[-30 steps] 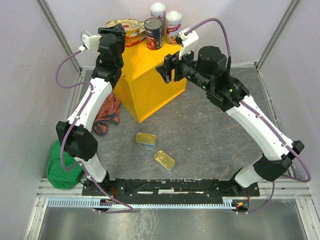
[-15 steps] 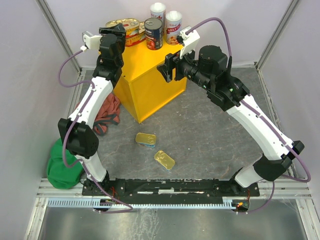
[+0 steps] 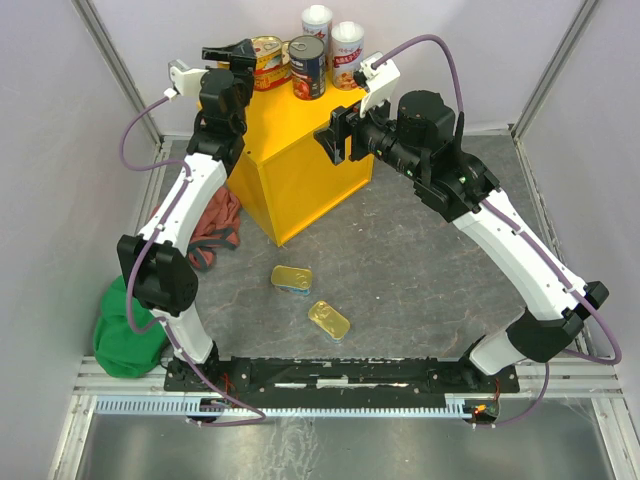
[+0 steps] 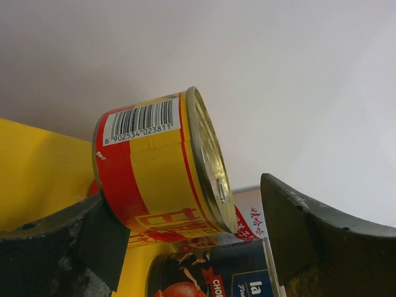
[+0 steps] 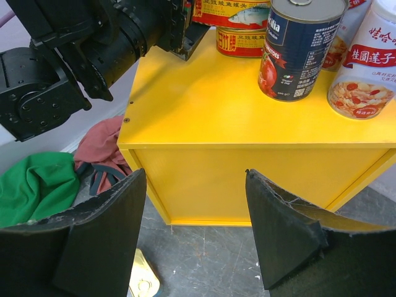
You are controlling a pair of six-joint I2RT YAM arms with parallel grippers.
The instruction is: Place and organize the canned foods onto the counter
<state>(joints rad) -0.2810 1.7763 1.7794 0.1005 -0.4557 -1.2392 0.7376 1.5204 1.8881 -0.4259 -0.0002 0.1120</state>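
Top external shows the yellow counter (image 3: 295, 180) carrying five cans at its far edge: two tall white-topped cans (image 3: 316, 22), a dark can (image 3: 307, 66) and two stacked red-and-yellow tins (image 3: 266, 55). The left gripper (image 4: 185, 204) has its jaws parted around the upper tin, not clamping it. The right gripper (image 5: 195, 179) is wide open and empty beside the counter. Two flat gold tins (image 3: 291, 277) lie on the floor, not yet placed.

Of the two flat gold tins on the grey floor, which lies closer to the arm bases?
The diagonally turned flat gold tin; the other flat gold tin lies nearer the yellow box.
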